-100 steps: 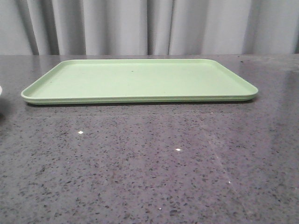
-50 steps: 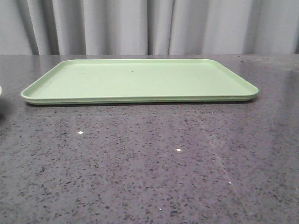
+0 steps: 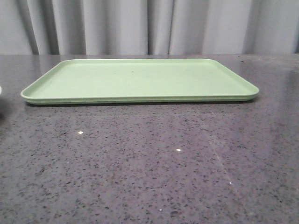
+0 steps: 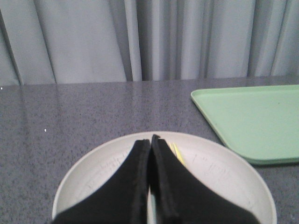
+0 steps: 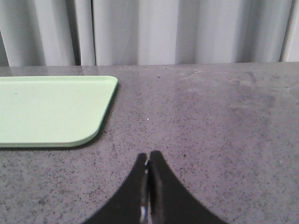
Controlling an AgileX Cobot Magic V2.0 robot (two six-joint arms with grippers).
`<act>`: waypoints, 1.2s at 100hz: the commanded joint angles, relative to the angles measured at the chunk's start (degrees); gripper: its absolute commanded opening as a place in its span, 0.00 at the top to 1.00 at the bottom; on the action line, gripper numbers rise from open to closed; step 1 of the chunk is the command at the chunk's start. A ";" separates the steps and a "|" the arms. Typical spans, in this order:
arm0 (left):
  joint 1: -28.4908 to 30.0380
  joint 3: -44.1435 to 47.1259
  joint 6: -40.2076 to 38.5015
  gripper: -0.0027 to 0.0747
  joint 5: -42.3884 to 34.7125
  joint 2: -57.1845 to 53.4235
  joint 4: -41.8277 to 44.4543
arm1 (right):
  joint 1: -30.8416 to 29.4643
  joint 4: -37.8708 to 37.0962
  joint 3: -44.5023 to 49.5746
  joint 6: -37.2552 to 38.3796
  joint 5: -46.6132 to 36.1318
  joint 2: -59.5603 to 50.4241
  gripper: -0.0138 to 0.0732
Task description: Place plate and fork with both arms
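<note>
In the left wrist view the pale cream plate (image 4: 219,172) lies on the grey table below my left gripper (image 4: 150,139), which is shut and empty above the dish. A bit of the yellow fork (image 4: 177,154) shows inside the plate, just beside the right finger; the rest is hidden by the fingers. In the front view only a sliver of the plate (image 3: 0,89) shows at the left edge. My right gripper (image 5: 148,156) is shut and empty over bare table, to the right of the tray. Neither gripper shows in the front view.
A flat rectangular light-green tray (image 3: 140,79) lies at the middle back of the table; its corner shows in the left wrist view (image 4: 247,121) and in the right wrist view (image 5: 51,112). Grey curtains hang behind the speckled table (image 3: 149,168).
</note>
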 commanded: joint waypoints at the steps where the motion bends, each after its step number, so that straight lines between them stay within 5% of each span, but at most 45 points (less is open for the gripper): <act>1: 0.19 -6.48 -0.44 0.99 -1.31 3.10 0.40 | -0.25 -0.40 -5.79 -0.60 0.32 1.66 0.92; 40: 0.19 -28.87 -0.44 0.99 11.37 24.02 4.23 | -0.25 -0.40 -24.84 -0.60 15.37 20.34 0.92; 69: 0.19 -34.52 -0.44 0.96 9.55 35.20 3.87 | -0.25 -0.40 -31.83 -0.60 18.39 34.74 0.90; 81: 0.19 -34.52 -0.44 0.83 9.55 36.41 3.55 | -0.25 -0.40 -32.96 -0.60 18.94 37.61 0.76; 100: 0.19 -34.52 -0.44 0.48 9.36 36.49 3.55 | -0.25 -0.40 -33.12 -0.60 18.68 38.19 0.38; 120: 0.19 -34.52 -0.44 0.43 7.68 36.49 3.55 | -0.25 -0.40 -33.12 -0.60 18.11 38.19 0.32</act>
